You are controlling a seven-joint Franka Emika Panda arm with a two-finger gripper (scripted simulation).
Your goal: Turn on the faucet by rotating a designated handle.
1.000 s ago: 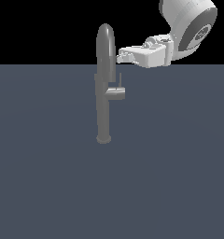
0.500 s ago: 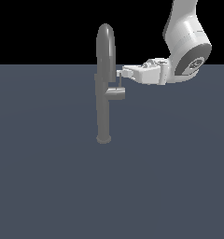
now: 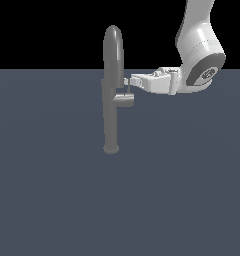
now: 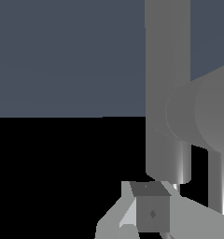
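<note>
The faucet (image 3: 112,90) is a tall grey column with an arched top, standing on a dark floor. Its handle (image 3: 126,97) is a stubby cylinder on the side toward the exterior view's right, with a thin rod rising from it. My gripper (image 3: 127,81) reaches in level from that side. Its fingertips sit by the rod's top, close to the column, and look shut with nothing between them. In the wrist view the faucet (image 4: 167,93) and the handle (image 4: 205,114) stand close ahead, the rod lies beside my fingers (image 4: 151,214), and whether they touch cannot be told.
A flat dark grey floor (image 3: 52,190) spreads around the faucet's small round base (image 3: 111,148). The white arm (image 3: 199,55) comes down from the upper part of the exterior view's right.
The gripper has come down and moved toward the exterior view's left, from above the handle to the rod's top. Faucet and handle look unmoved.
</note>
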